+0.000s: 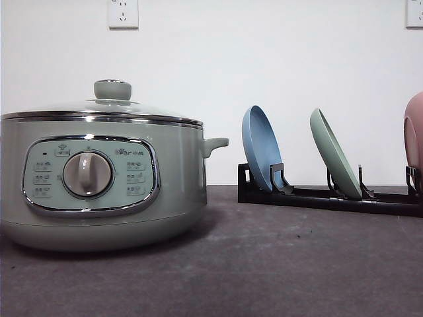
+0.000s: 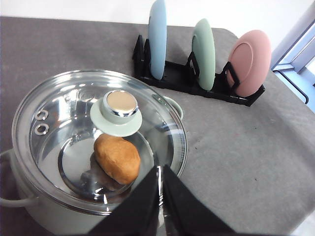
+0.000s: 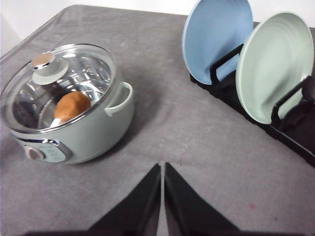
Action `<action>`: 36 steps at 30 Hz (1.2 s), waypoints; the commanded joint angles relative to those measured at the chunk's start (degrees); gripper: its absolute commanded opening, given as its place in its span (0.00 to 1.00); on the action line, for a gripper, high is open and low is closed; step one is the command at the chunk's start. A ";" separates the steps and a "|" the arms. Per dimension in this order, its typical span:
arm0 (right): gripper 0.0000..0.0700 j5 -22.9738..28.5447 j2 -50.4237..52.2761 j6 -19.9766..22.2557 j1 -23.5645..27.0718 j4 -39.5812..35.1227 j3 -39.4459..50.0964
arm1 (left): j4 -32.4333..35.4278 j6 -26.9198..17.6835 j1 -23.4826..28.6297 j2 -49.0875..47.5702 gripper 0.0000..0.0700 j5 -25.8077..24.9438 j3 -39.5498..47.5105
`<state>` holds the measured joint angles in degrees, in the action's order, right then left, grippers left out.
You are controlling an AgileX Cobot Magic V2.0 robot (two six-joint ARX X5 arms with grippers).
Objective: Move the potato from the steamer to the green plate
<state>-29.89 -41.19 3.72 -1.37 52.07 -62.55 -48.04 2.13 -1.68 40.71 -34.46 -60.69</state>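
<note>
- Grey table (image 1: pixel 277 264), white wall behind.
- Left gripper (image 2: pixel 161 182) pinched closed, empty, above steamer (image 1: pixel 99 178) rim.
- Right gripper (image 3: pixel 162 179) closed, empty, over bare table.
- Potato (image 2: pixel 117 158) inside steamer, under glass lid (image 2: pixel 74 128).
- Green plate (image 1: pixel 334 155) upright in black rack (image 1: pixel 317 197), between blue plate (image 1: pixel 261 148) and pink plate (image 2: pixel 248 61).

A grey cloth-covered table (image 1: pixel 264 264) carries the steamer (image 1: pixel 99 178) on its left side. A black rack (image 1: pixel 317 197) stands well apart to the right, near the back edge, by the wall.
</note>
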 commanded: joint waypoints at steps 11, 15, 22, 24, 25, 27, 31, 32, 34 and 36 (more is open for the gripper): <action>0.78 0.15 -0.37 -0.13 -0.50 -0.17 -1.15 | -0.23 -1.44 -0.21 0.24 0.81 -0.24 -1.31; 0.78 0.15 -0.37 -0.43 -0.50 -0.17 -1.15 | -0.20 -1.46 -0.21 0.27 0.83 -0.24 -1.31; 0.78 0.15 -0.39 -1.61 -0.50 -0.16 -1.15 | -0.20 -1.44 -0.21 0.24 0.84 -0.24 -1.31; 0.78 0.15 -0.52 -1.83 -0.50 -0.17 -1.15 | -0.20 -1.44 -0.21 0.24 0.84 -0.24 -1.31; 0.78 0.15 -0.70 -1.88 -0.50 -0.17 -1.15 | -0.20 -1.44 -0.21 0.24 0.84 -0.24 -1.31; 0.78 0.24 -0.88 -2.53 -0.50 -0.27 -1.15 | -0.18 -1.42 -0.21 0.24 0.84 -0.24 -1.31; 0.78 0.30 -2.08 -4.73 -0.50 -1.59 -1.17 | -0.14 -1.42 -0.21 0.24 0.84 -0.24 -1.31; 0.78 0.30 -2.56 -5.47 -0.50 -2.15 -1.18 | -0.14 -1.42 -0.21 0.24 0.84 -0.24 -1.31; 0.78 0.30 -3.86 -7.35 -0.50 -3.97 -1.22 | -0.16 -1.42 -0.21 0.24 0.84 -0.24 -1.31; 0.78 0.30 -5.56 -9.27 -0.50 -6.46 -1.22 | -0.14 -1.42 -0.21 0.24 0.84 -0.24 -1.31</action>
<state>-29.76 -45.70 -2.71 -1.78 46.91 -62.59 -48.62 1.37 -1.78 40.60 -34.46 -60.69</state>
